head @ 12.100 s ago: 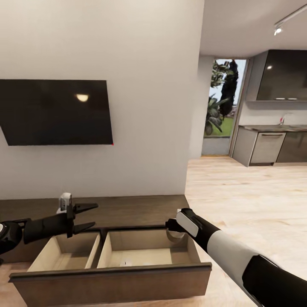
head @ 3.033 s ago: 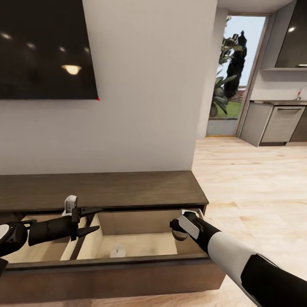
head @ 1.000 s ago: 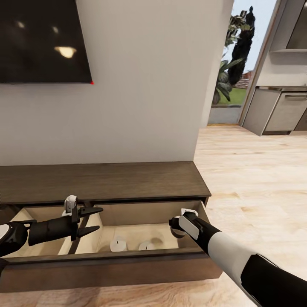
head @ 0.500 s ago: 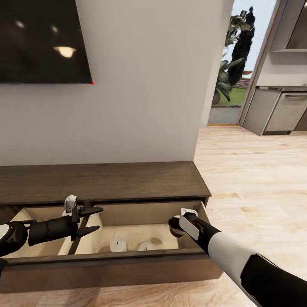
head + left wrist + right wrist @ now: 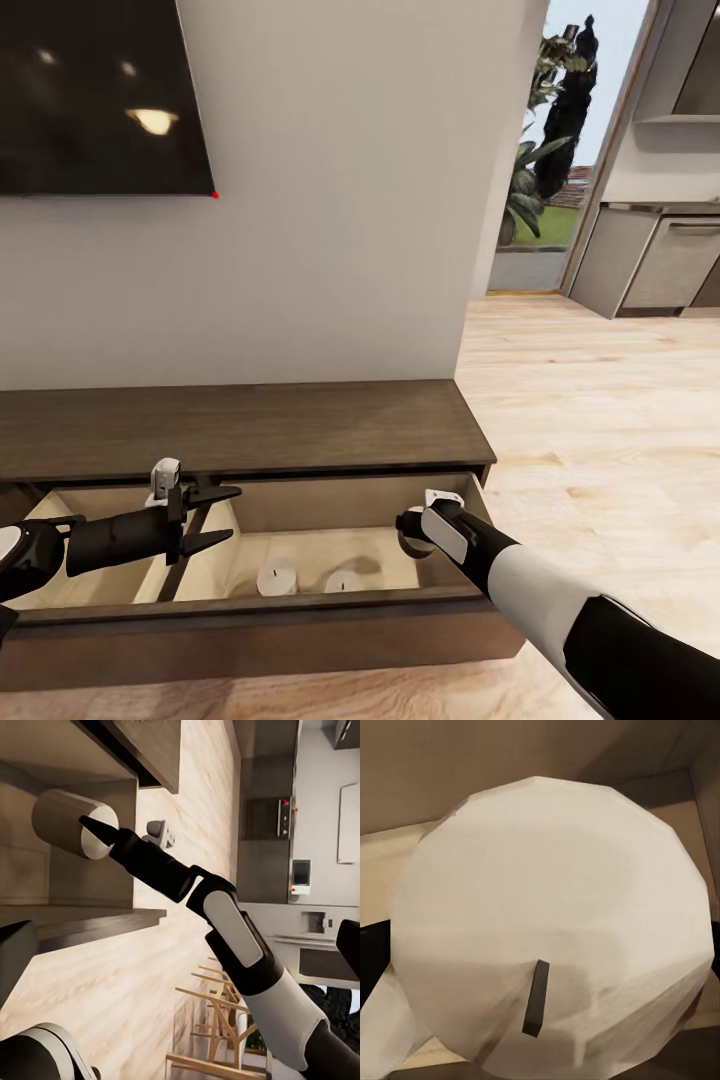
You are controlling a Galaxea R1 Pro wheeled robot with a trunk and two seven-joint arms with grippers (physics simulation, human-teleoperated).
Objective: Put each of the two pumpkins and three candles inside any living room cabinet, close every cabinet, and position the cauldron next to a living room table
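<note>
My right claw (image 5: 408, 532) grips a candle (image 5: 555, 922) over the cabinet (image 5: 300, 430) drawer, my left claw (image 5: 222, 516) gapes empty; released carelessly, it could topple the two candles (image 5: 277, 578) below.

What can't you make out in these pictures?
- Right tool, head view: its fingers are behind the wrist and the candle it holds.
- Drawer, head view: its front panel hides the near floor and the bottoms of the two candles inside.
- Left compartment, head view: the left arm covers much of it.
- Right wrist view: the held candle blocks most of the drawer.
- Pumpkins: whether any are stored is unclear.
</note>
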